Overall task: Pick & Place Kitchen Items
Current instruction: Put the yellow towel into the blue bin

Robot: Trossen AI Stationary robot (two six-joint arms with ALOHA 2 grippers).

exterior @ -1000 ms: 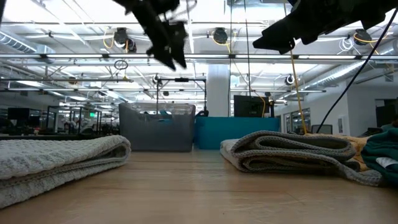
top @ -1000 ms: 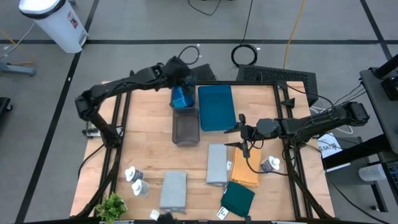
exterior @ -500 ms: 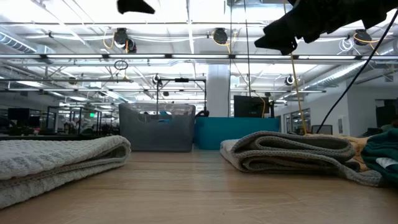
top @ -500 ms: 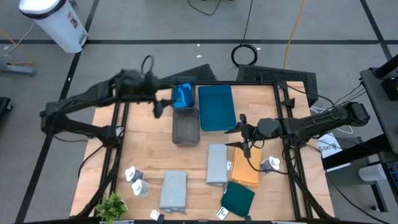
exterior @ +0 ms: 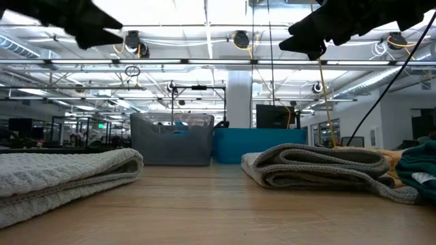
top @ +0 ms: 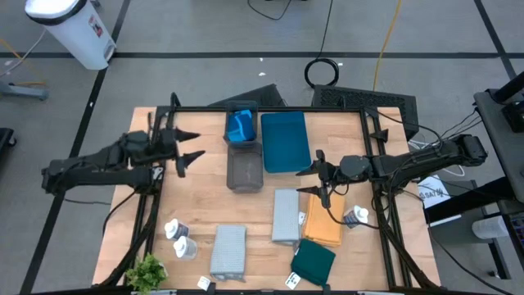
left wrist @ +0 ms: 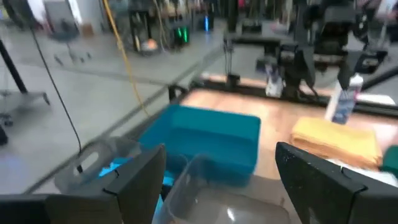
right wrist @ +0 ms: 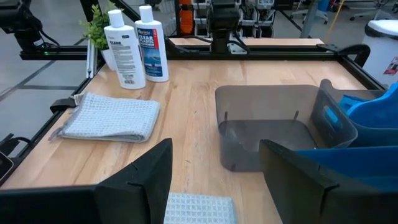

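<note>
Change: left gripper (top: 187,148) has swung away from the grey tray (top: 244,172) and the blue item in the grey bin behind it, and now hangs over the table's left side; in the low view it has slid off toward the left edge.
Meaning: blue item delivery looks finished, probably released into the grey bin behind the tray, though the bin wall partly hides how it lies; next pick likely waits among the items nearer the front.
Left arm pose: stretched high from the left, fingers spread, carrying nothing, pointing toward the trays.
Remaining items, left to right: white bottles (top: 179,238) at front left, grey cloth (top: 228,250), pale cloth (top: 285,215), teal cloth (top: 313,262), orange cloth (top: 323,227), a single bottle (top: 355,218) on the right.
Right arm pose: right gripper (top: 315,179) has not shifted, hovering beside the teal tray (top: 283,141) above the pale cloth, fingers apart and empty.
</note>
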